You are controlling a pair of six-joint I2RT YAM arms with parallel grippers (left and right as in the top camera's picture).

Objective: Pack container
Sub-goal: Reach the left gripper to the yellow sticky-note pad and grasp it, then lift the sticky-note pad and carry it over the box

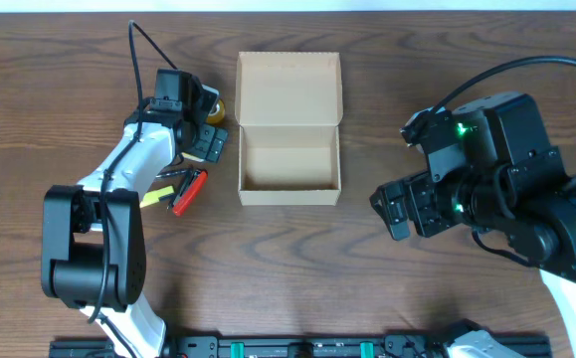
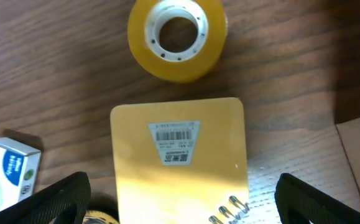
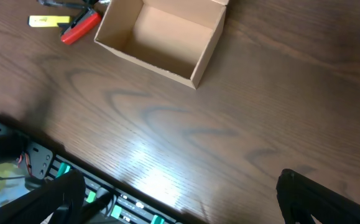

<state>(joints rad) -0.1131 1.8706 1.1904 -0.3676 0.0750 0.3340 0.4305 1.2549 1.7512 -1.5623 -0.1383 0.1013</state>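
Container (image 1: 288,159) is seen at upper centre of the overhead frame, lid open. Left gripper (image 2: 186,199) is spread wide over a notebook (image 2: 178,155), near tape (image 2: 176,37); right gripper (image 1: 393,209) is released, grasping nothing

Dark wood-grain surface (image 1: 288,278). Carries an open cardboard box (image 1: 288,159), tape roll (image 2: 173,71), yellow notepad (image 2: 180,180). Also a small blue-white carton (image 2: 9,168).
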